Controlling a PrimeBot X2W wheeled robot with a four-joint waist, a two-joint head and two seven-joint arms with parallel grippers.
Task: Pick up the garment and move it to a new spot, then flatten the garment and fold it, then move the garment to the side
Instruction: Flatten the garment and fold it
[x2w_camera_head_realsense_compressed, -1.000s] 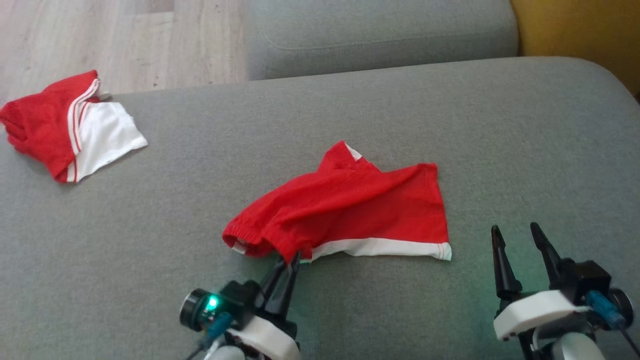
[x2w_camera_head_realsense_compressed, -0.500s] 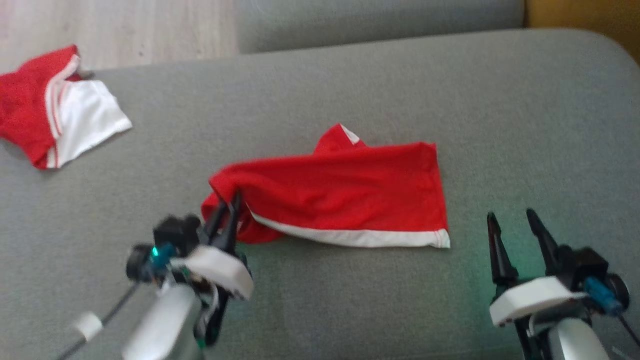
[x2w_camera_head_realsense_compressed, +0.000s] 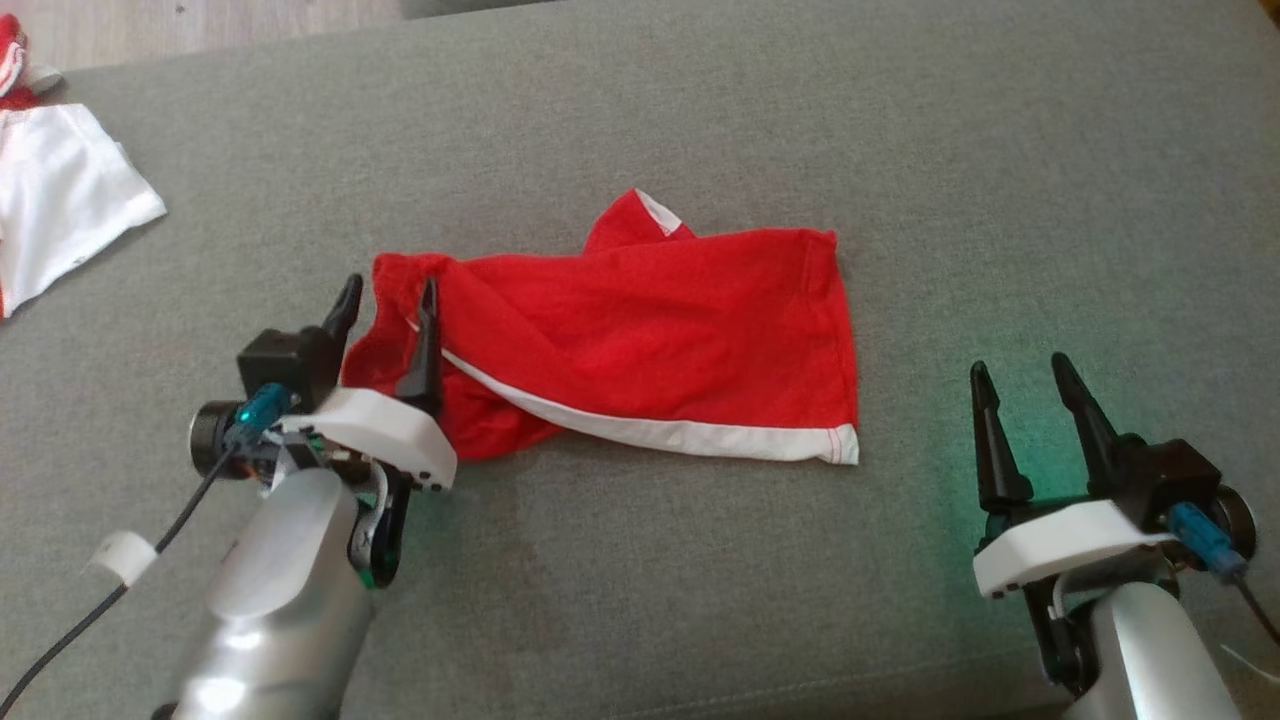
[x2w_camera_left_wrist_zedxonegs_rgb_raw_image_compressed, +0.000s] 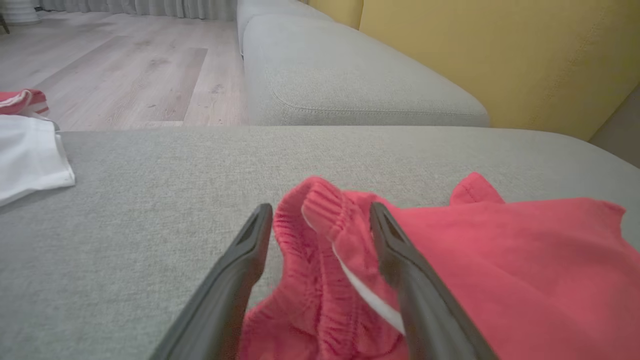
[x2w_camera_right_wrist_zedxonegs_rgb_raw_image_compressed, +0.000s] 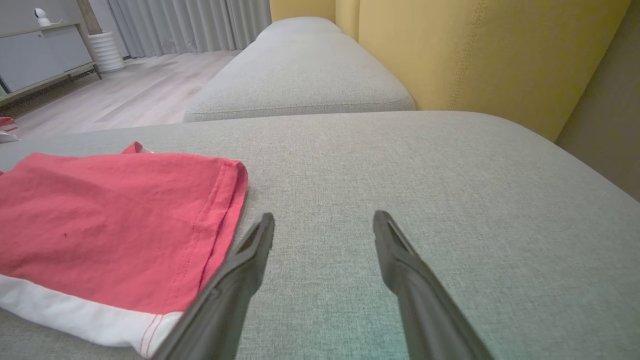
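Head view is showing a broad grey sofa seat (x2w_camera_head_realsense_compressed: 640, 100) stretching across the whole frame, with a strip of pale wooden floor (x2w_camera_head_realsense_compressed: 200, 20) peeking in at the far left edge. Red shorts (x2w_camera_head_realsense_compressed: 660, 340) are lying near the middle of the seat, mostly spread flat, with one leg opening pointing toward the robot's right and a white hem band (x2w_camera_head_realsense_compressed: 650, 432) running along the near edge. A second garment (x2w_camera_head_realsense_compressed: 60, 200), white with a bit of red, is lying at the seat's far left, well apart from the shorts.

Both silver forearms are reaching in from the bottom edge. The left gripper (x2w_camera_head_realsense_compressed: 391, 283) is hovering at the bunched waist end of the shorts, its jaws standing wide apart. In the left wrist view the gathered elastic waistband (x2w_camera_left_wrist_zedxonegs_rgb_raw_image_compressed: 320, 210) is sitting up between the two dark fingers (x2w_camera_left_wrist_zedxonegs_rgb_raw_image_compressed: 240, 270), and the right-hand finger is lying against the red cloth, but the jaws are not pinching it.

The right gripper (x2w_camera_head_realsense_compressed: 1018, 365) is waiting over bare grey fabric, just beside the shorts' right edge, its jaws also spread wide and holding nothing. A small white tab (x2w_camera_head_realsense_compressed: 660, 212) is showing on the fold at the shorts' far edge.
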